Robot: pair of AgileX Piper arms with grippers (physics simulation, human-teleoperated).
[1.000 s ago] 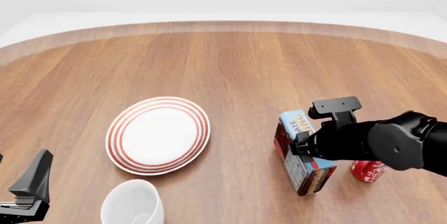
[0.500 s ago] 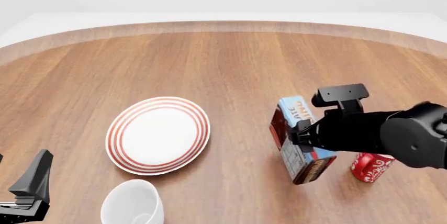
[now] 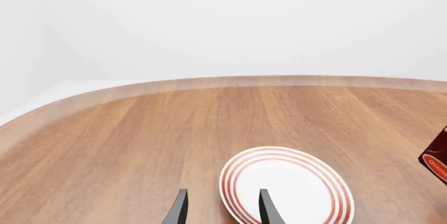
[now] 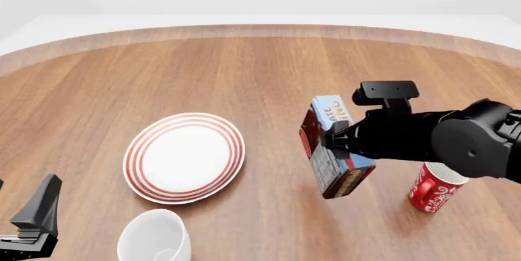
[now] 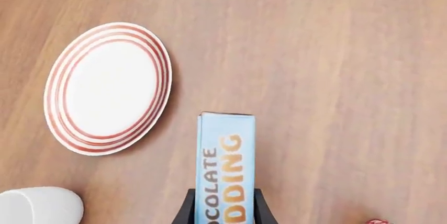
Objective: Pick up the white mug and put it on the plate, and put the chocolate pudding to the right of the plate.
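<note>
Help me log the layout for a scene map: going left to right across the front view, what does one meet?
Left claw → white mug → plate → chocolate pudding, held in the right claw → red mug.

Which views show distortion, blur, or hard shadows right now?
Front view: the table far edge bows in a curve, wide-lens distortion; everything is sharp, and only a soft shadow lies beneath the plate. Left wrist view: same curved edge, flat even lighting. Right wrist view: chocolate pudding lettering is crisp, no glare.
</note>
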